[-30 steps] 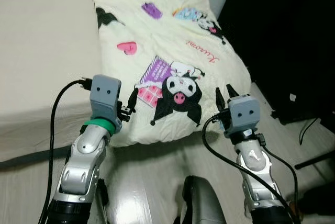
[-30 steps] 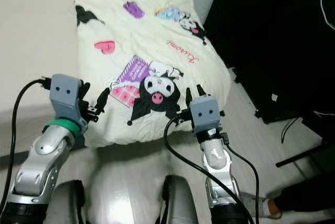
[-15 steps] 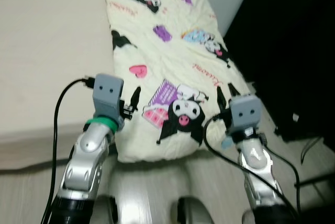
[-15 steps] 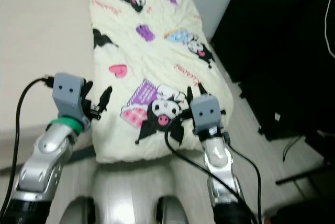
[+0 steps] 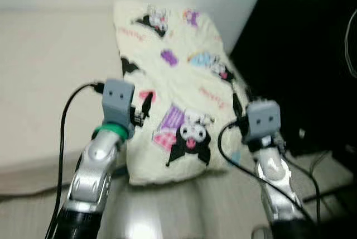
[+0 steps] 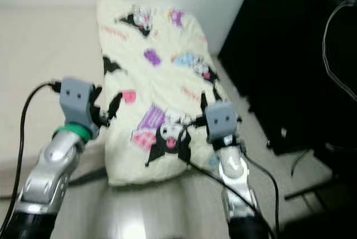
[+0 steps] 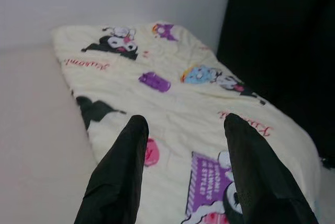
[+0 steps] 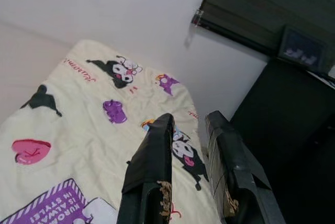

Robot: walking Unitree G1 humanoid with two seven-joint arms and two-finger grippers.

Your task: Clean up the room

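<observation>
A beige mattress (image 5: 44, 77) is seen across the left of the frame. The left gripper (image 7: 183, 171) is held at centre left over the near edge of a cream cartoon-printed blanket (image 5: 173, 82), its jaws spread wide and empty. The blanket is laid along the mattress, from upper centre to lower centre. The right gripper (image 8: 188, 177) is raised at centre right, jaws narrowly parted, beside a black cabinet (image 5: 301, 55)

A pale beige bed (image 5: 44, 82) carries a cream cartoon-print blanket (image 5: 178, 82) along its right edge, reaching from the wall to the foot edge.
</observation>
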